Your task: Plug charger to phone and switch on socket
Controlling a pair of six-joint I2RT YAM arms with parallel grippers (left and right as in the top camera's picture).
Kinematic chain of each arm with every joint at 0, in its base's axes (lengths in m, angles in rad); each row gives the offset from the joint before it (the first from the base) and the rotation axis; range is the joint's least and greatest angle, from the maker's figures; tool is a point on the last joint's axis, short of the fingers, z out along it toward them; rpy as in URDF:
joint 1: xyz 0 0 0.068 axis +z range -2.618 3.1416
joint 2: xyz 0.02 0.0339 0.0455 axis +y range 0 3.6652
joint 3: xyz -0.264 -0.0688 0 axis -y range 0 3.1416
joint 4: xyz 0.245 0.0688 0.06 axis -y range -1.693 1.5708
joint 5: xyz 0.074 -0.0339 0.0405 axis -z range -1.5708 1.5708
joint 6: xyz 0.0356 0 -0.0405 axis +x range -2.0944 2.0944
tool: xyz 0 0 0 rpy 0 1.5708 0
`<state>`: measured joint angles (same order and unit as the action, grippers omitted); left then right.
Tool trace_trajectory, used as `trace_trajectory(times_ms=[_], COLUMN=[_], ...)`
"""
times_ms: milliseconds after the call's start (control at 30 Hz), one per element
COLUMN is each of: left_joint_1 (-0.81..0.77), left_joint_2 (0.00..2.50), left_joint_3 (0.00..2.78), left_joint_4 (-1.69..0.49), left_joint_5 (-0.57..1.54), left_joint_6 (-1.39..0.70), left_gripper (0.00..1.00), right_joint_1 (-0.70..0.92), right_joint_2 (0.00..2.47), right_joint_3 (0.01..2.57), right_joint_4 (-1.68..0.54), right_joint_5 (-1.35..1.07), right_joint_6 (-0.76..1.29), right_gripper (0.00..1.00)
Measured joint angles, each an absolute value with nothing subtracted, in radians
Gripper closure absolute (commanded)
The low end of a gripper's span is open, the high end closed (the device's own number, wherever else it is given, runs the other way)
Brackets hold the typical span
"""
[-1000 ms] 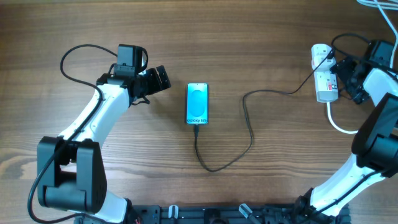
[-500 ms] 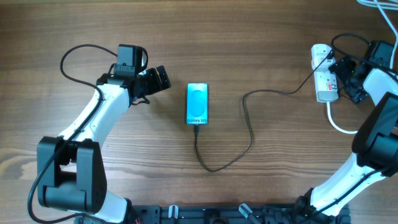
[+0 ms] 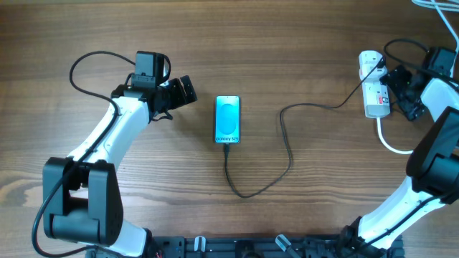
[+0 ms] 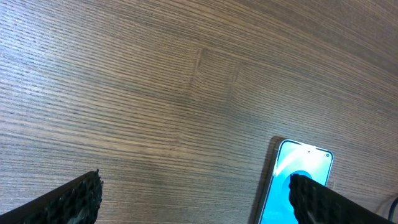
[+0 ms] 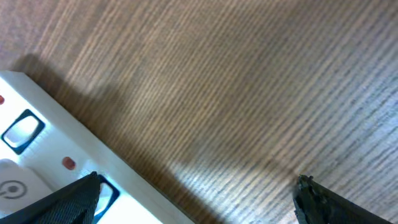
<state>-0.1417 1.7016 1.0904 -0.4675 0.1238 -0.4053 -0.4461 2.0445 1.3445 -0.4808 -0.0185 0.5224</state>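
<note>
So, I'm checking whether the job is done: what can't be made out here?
Whether the charger is seated in the phone: overhead, too small.
Switch position on the socket: overhead too small; right wrist view cuts it at the edge.
Phone's lower end: left wrist view, bottom edge cuts it.

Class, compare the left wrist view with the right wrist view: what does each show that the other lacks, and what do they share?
Only the left wrist view: the phone, screen glowing cyan. Only the right wrist view: the socket, with a switch and a red mark. Both: the wooden table, plus the left fingers and right fingers, each pair spread apart, holding nothing.
</note>
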Motion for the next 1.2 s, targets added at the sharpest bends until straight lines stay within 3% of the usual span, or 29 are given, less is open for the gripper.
trace_trajectory(times_ms=[1200], left_joint_1=[-0.142], left_joint_2=[1.702], left_joint_3=[1.09], left_joint_4=[-0.467], left_joint_5=[0.123], left_joint_6=[-0.405], left_gripper=[0.0], right_joint_1=[-0.442], right_joint_2=[2.045], right_joint_3=[1.344], right_joint_4=[-0.47], right_joint_5=[0.005], right_joint_6=[0.522], right_gripper=[0.0])
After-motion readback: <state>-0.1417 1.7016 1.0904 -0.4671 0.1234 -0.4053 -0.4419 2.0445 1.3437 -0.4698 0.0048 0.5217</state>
